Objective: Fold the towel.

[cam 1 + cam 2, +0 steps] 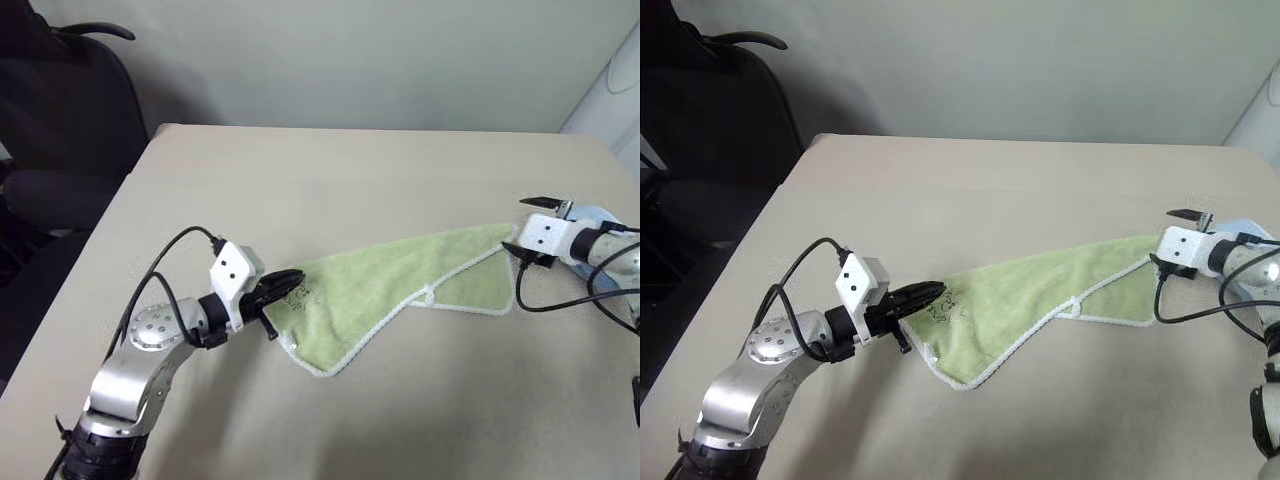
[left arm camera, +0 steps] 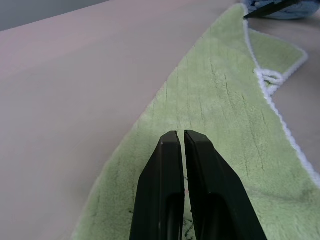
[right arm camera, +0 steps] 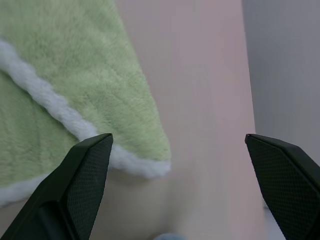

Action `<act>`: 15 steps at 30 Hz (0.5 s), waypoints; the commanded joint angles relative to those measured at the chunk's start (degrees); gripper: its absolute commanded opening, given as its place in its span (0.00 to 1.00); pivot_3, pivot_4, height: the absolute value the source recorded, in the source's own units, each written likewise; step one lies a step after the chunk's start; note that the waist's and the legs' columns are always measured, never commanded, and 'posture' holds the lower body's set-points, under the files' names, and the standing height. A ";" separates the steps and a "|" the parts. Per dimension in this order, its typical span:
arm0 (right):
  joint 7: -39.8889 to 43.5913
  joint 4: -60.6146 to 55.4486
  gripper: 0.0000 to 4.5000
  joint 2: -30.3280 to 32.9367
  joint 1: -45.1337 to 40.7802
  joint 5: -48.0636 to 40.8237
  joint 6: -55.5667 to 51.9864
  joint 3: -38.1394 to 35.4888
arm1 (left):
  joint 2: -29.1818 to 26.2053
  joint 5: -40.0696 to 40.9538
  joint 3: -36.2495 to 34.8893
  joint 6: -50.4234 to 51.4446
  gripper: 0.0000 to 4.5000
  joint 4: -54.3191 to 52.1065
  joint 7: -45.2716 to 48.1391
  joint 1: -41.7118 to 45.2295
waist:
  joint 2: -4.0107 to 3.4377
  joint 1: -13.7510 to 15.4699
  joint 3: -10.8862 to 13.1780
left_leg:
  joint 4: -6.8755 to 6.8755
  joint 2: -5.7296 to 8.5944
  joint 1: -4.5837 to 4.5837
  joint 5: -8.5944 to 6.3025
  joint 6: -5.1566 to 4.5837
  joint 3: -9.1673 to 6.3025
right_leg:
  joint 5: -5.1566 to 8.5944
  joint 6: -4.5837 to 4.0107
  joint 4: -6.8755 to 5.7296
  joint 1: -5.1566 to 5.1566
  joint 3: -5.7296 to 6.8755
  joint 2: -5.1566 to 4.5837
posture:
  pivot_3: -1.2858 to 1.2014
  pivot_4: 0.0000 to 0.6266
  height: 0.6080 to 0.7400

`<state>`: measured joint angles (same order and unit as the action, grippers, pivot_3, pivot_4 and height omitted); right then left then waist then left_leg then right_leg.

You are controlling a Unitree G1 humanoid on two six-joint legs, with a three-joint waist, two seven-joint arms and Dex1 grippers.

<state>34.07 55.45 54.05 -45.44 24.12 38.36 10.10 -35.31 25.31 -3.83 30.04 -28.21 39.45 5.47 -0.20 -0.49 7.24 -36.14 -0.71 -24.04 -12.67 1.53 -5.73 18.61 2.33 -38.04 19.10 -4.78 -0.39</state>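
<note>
Towel (image 1: 400, 280) lies stretched in a long diagonal strip across the table (image 1: 330, 180), partly doubled over itself, white edging showing along the lower side. Left gripper (image 1: 285, 287) is shut above its near corner (by the dark emblem). Right gripper (image 3: 175, 150) hangs just past the far corner, fingers spread wide, holding nothing

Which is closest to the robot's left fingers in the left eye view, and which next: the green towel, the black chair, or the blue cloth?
1. The green towel: the left fingers are shut above its near corner.
2. The black chair: off the table's far left corner.
3. The blue cloth: at the table's right edge, past the towel's far end, beside the open right fingers.
</note>
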 commanded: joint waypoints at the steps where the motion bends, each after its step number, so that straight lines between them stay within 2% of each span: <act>1: -3.54 3.59 1.00 1.08 -3.19 3.98 3.93 2.71 | -0.42 0.64 -1.58 0.16 0.06 -3.67 -0.97 -1.35 | 0.00 0.07 0.00 | 0.00 0.00 -0.01 -0.03 -0.05 0.00 | -0.01 -0.01 -0.01 0.00 0.02 0.00 | 0.52 0.24 1.00; 10: -3.89 6.89 1.00 5.36 -3.96 5.17 8.38 4.19 | -0.03 0.38 -1.18 0.54 0.06 -4.51 -2.66 -2.34 | 0.00 0.12 0.00 | 0.02 0.00 -0.03 -0.05 -0.04 0.01 | -0.03 -0.06 0.00 0.00 0.03 -0.04 | 0.52 0.24 1.00; 15: -7.59 7.57 1.00 4.56 -4.82 7.10 7.96 5.25 | 0.14 0.19 -0.37 0.45 0.06 -3.48 -2.58 -1.02 | 0.00 -0.14 0.00 | 0.02 -0.05 -0.01 -0.09 -0.01 0.05 | -0.06 -0.13 0.02 0.01 0.04 -0.03 | 0.52 0.24 1.00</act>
<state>28.71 63.04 58.58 -48.53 30.72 46.01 15.05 -35.09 25.29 -4.08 31.05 -30.10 36.97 3.77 -0.20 -0.63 7.24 -36.11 -0.76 -24.05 -12.76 1.52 -5.66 18.55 2.20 -38.02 19.12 -4.74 -0.42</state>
